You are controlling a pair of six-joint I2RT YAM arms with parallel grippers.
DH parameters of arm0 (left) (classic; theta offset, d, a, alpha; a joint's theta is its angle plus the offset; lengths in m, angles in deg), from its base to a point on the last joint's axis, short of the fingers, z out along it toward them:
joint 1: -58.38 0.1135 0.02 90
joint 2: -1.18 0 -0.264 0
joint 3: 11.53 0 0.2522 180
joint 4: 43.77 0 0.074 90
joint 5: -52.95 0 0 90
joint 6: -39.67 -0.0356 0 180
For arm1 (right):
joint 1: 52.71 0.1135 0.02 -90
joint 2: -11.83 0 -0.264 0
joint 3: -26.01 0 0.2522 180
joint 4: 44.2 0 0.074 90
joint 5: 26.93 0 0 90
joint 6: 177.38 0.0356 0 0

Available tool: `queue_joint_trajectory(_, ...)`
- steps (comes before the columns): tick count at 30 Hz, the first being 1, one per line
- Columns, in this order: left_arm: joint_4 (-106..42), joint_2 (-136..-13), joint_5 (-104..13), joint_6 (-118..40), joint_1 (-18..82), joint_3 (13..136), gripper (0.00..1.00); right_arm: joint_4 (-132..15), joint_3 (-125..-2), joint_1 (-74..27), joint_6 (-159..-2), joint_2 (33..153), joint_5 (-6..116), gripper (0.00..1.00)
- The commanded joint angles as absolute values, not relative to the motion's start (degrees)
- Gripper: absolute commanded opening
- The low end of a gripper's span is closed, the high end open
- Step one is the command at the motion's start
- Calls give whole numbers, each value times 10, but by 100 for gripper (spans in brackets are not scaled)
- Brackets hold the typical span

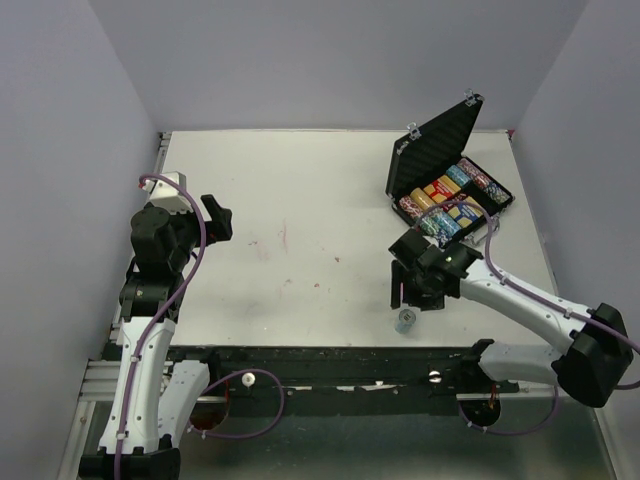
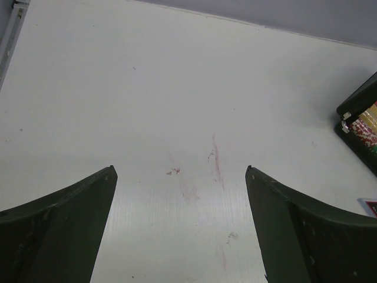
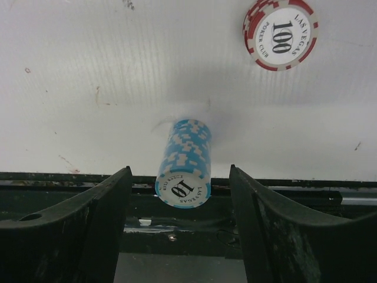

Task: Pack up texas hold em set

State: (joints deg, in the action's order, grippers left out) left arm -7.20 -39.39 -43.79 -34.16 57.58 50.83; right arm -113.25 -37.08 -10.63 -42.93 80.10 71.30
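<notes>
The black ribbed case (image 1: 440, 150) stands open at the far right of the table, with multicoloured chip rows (image 1: 452, 203) in its tray. A light-blue stack of "10" chips (image 3: 184, 160) stands on the table near the front edge; it also shows in the top view (image 1: 405, 321). My right gripper (image 3: 179, 170) is open, its fingers on either side of the stack and clear of it; in the top view it (image 1: 412, 292) hovers just behind the stack. A short stack of red "100" chips stands beyond. My left gripper (image 2: 180, 170) is open and empty over bare table.
The table's front edge and a black rail (image 3: 177, 188) run just in front of the blue stack. The case's corner (image 2: 359, 115) shows at the right of the left wrist view, with a small red-edged item (image 2: 370, 206) below it. Faint red marks (image 2: 215, 159) stain the table.
</notes>
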Motion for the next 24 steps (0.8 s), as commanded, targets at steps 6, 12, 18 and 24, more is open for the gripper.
queue_joint_trajectory(6,-82,-394,-450,-337,579,503,99,-1141,-348,-54,-370,841,762,72)
queue_joint_trajectory(12,-81,-393,-452,-337,579,503,99,-1134,-336,-51,-371,847,759,70)
queue_joint_trajectory(18,-82,-394,-451,-337,579,503,99,-1114,-320,-51,-366,844,734,62)
queue_joint_trajectory(24,-82,-393,-451,-337,579,503,99,-1115,-334,-52,-369,834,739,38)
